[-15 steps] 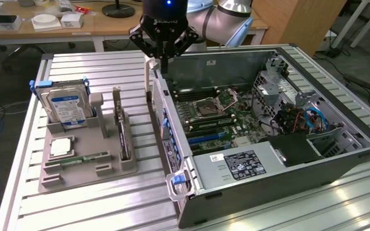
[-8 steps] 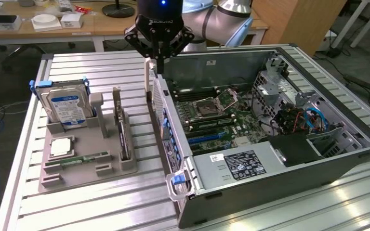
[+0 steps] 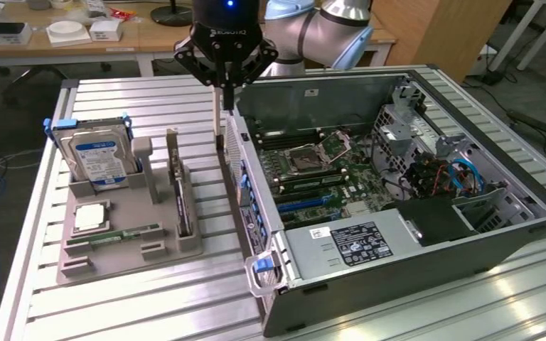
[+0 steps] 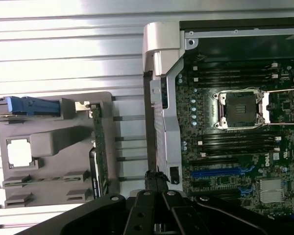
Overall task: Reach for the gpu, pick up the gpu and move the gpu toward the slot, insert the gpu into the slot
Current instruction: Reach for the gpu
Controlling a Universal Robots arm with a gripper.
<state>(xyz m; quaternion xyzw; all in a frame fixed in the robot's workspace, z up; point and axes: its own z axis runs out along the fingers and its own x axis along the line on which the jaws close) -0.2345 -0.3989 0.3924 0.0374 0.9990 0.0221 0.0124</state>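
Ok so progress-wise this is basically square one. The gpu (image 3: 181,195), a thin flat green circuit card with dark components, sits in its groove in the grey plastic holder tray (image 3: 111,264), which lies on the slatted aluminium table (image 3: 140,305) just beside the open black computer case (image 3: 500,245). Nothing is picked up, nothing is moved, nothing is inserted.

The black gripper (image 3: 220,142) hangs over the top edge of the case wall nearest the tray, with its long thin fingers (image 3: 221,106) pressed together and pointing straight down. It's clenched on nothing. It's near the card but off to the case side of it, not touching as far as I can tell.

Orientation: the card stands on its long edge. Its long axis runs along the tray, roughly parallel to the case's side wall, going far to near in the exterior view. In the wrist view you get it edge-on as a green strip (image 4: 100,152). The silver bracket looks to be at the far end, toward the arm, though I wouldn't swear to it.

The likely target, a blue slot (image 3: 297,204) on the green motherboard (image 3: 349,170), is open and unoccupied. The whole pick, carry and insert is left to do.
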